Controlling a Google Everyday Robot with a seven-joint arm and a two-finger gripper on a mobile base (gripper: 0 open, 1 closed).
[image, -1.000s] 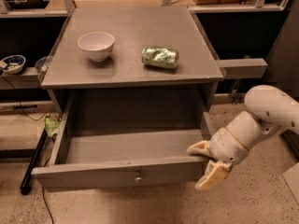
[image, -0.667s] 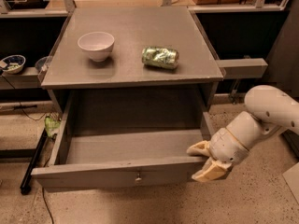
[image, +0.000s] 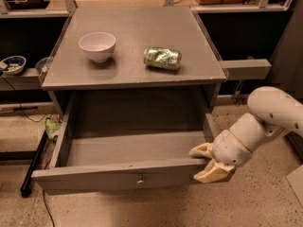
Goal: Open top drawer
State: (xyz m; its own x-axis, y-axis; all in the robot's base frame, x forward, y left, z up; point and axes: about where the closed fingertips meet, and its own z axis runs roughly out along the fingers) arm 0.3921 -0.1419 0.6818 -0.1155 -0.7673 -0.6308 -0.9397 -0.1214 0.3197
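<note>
One drawer is seen pulled well out of the grey cabinet: the top drawer, at lower centre of the frame. Its box looks empty as far as can be seen, and the small metal knob at mid-front is not touched. The gripper is set at the right end of the drawer front, lower right of the frame. One finger is hooked over the top edge on the inside and the other lies against the outer face, so the panel is judged to be pinched between them. The task is judged to be nearly or fully done. If more travel is wanted, the pull should be made straight toward the bottom of the frame, in line with the drawer sides. With an off-centre hold, racking is a risk, so force should be low and cut at the end stop. A white bowl and a crushed green can are seen on the cabinet top, upper centre. Jolts should be avoided, since the can may be set rolling.
</note>
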